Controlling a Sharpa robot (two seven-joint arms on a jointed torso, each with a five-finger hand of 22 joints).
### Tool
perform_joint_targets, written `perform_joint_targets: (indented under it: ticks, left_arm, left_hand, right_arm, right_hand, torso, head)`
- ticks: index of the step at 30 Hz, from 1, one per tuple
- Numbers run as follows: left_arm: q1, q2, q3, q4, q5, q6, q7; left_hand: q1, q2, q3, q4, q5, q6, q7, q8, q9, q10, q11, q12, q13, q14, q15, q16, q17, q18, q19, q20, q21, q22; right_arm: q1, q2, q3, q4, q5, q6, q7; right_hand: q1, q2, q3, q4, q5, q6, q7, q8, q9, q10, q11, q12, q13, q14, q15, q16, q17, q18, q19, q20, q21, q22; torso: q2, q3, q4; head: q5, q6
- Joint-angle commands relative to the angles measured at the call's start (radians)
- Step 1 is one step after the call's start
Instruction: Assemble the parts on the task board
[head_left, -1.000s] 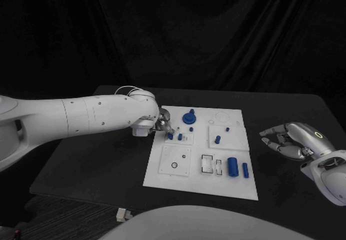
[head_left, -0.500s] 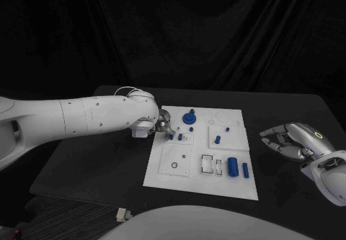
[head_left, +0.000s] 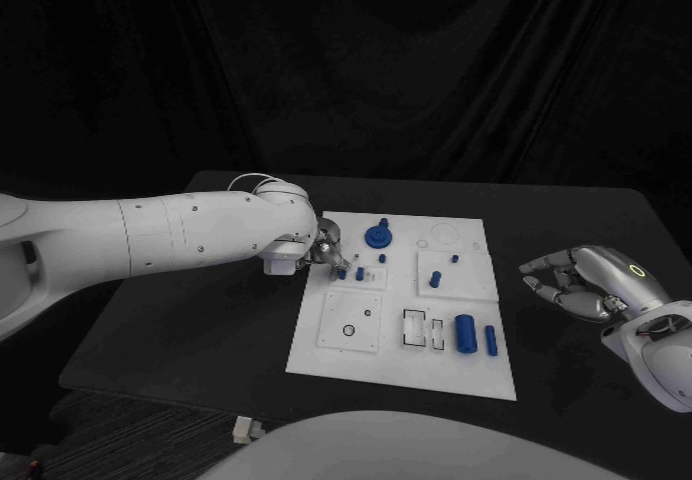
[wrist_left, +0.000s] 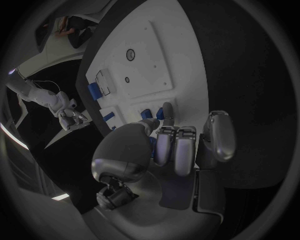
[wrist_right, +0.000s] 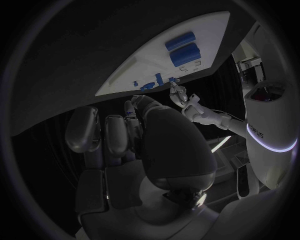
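Head view: the left hand (head_left: 320, 252) reaches over the far-left edge of the white rectangular task board (head_left: 404, 375), its fingers curled down among the small blue plastic pegs (head_left: 359, 273). The left wrist view shows the fingertips (wrist_left: 167, 111) touching or nearly touching a short blue peg (wrist_left: 147, 114) just ahead of them; whether that peg is actually pinched cannot be told. A blue round knobbed part (head_left: 378, 236) stands just beyond the left hand; a larger blue cylinder (head_left: 466, 333) and a slimmer blue pin (head_left: 492, 341) lie well apart from it, nearer the right hand (head_left: 584, 283). That hand hovers off the board's edge, fingers curled inward, holding nothing.

The parts appear to be rigid, light, smooth plastic, likely to slip or roll under a loose grasp. A short peg is best pinched across its upper shank between thumb and fingertip, kept upright for insertion; the cylinder is best taken at mid-length.
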Motion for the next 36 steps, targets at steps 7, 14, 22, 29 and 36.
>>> perform_joint_targets:
  ticks: [7,14,22,29,36]
  left_arm:
    - [0.003,-0.008,0.001,0.005,0.005,-0.059,0.010]
    - [0.021,-0.023,0.001,0.014,0.005,-0.132,0.030]
    - [0.036,-0.031,0.001,0.015,0.005,-0.133,0.041]
    - [0.038,-0.032,0.001,0.012,0.005,-0.151,0.087]
    - [0.039,-0.024,0.000,-0.001,0.005,-0.288,0.378]
  left_hand:
    - [-0.073,-0.021,-0.002,0.057,-0.120,0.018,0.006,-0.005,-0.012,0.047,-0.001,0.006,0.224,0.106,-0.002,0.003,0.263,0.012,0.007,-0.006,0.013,0.175]
    - [-0.214,0.013,-0.102,0.062,-0.198,0.041,0.002,0.006,-0.012,0.062,-0.006,0.022,0.233,0.106,-0.004,0.003,0.263,0.009,0.022,-0.009,0.034,0.181]
    - [-0.163,0.014,-0.129,0.055,-0.161,0.060,-0.008,0.025,-0.001,0.066,-0.013,0.025,0.234,0.106,-0.012,0.003,0.263,0.008,0.026,-0.013,0.038,0.182]
    - [-0.099,-0.006,-0.140,0.048,-0.155,0.062,-0.013,0.033,0.005,0.068,-0.017,0.027,0.235,0.106,-0.015,0.003,0.263,0.007,0.029,-0.017,0.041,0.183]
    - [0.151,-0.064,-0.113,-0.056,-0.334,-0.056,0.025,-0.013,-0.021,-0.217,0.016,-0.314,0.044,-0.100,0.009,-0.268,0.082,0.031,-0.069,0.002,-0.096,0.144]
  right_arm:
    - [-0.003,-0.003,0.001,0.001,-0.002,0.001,-0.016]
    - [-0.003,-0.004,0.001,0.001,-0.002,-0.001,-0.016]
    - [-0.003,-0.004,0.001,0.002,-0.002,-0.004,-0.016]
    - [-0.003,-0.005,0.001,0.002,-0.002,-0.005,-0.015]
    - [-0.003,-0.012,0.001,0.010,-0.002,-0.019,-0.005]
  right_hand:
    - [0.004,-0.001,0.005,0.000,0.004,-0.006,0.003,-0.002,-0.001,-0.005,0.000,-0.005,-0.213,0.031,-0.004,-0.003,-0.001,0.002,-0.004,0.000,-0.003,0.145]
    - [0.004,-0.001,0.005,0.000,0.004,-0.006,0.003,-0.002,-0.001,-0.005,0.000,-0.005,-0.213,0.031,-0.004,-0.003,-0.001,0.002,-0.004,0.000,-0.003,0.145]
    - [0.004,-0.001,0.005,0.000,0.004,-0.006,0.003,-0.002,-0.001,-0.005,0.000,-0.005,-0.213,0.031,-0.004,-0.003,-0.001,0.002,-0.004,0.000,-0.003,0.145]
    - [0.004,-0.001,0.005,0.000,0.004,-0.006,0.003,-0.002,-0.001,-0.005,0.000,-0.005,-0.213,0.031,-0.004,-0.003,-0.001,0.002,-0.004,0.000,-0.003,0.145]
    - [0.003,0.000,0.009,-0.003,0.005,-0.004,0.002,0.000,-0.001,-0.005,-0.001,-0.008,-0.215,0.031,-0.004,-0.005,-0.004,0.002,-0.004,0.000,-0.004,0.145]
  torso:
    - [0.000,-0.0012,0.0001]
    - [0.000,-0.0014,0.0000]
    - [-0.001,-0.0013,-0.0004]
    - [0.000,-0.0010,0.0000]
    - [0.000,-0.0015,0.0003]
  head:
    - [0.000,0.000]
    - [-0.003,0.000]
    - [-0.002,0.000]
    - [-0.004,0.000]
    - [-0.008,0.000]
